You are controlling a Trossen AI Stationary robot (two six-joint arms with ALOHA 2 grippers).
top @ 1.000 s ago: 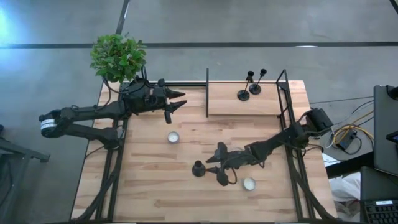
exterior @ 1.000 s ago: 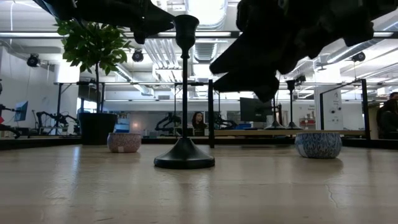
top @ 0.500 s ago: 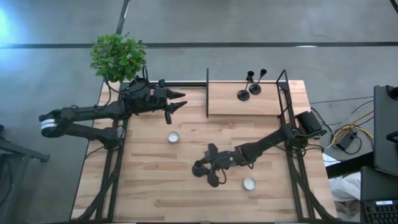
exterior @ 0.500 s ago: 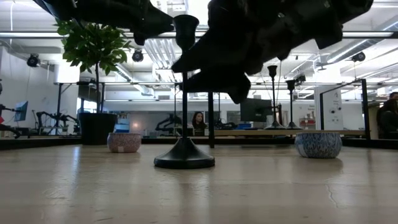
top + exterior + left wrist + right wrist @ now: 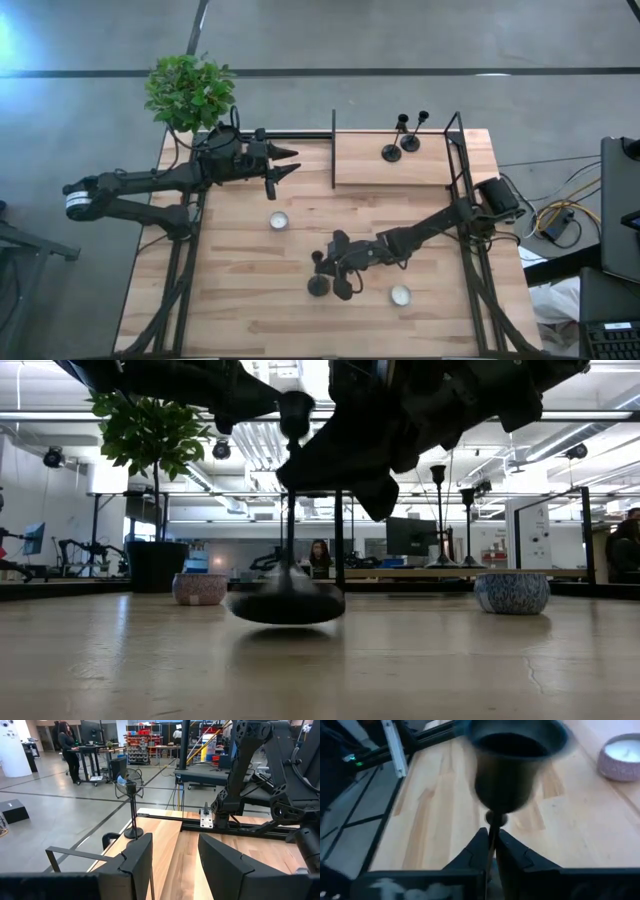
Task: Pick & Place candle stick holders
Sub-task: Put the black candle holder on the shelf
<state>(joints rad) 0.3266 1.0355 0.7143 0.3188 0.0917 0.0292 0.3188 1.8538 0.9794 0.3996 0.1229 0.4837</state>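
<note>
While the left pincer [image 5: 285, 163] waits part open, the right pincer [image 5: 330, 272] grips a candlestick holder [image 5: 287, 595] by its stem.

We look across a bright workshop with a grey concrete floor [image 5: 420, 40], long ceiling lights [image 5: 110, 416], distant workbenches [image 5: 95, 751] and a leafy potted plant [image 5: 189, 92].

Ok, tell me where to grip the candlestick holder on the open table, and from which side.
Grip the candlestick holder on its thin stem just below the cup, coming in level from the right arm's side. The right gripper is shut there already: cup and flared base are too wide.
</note>
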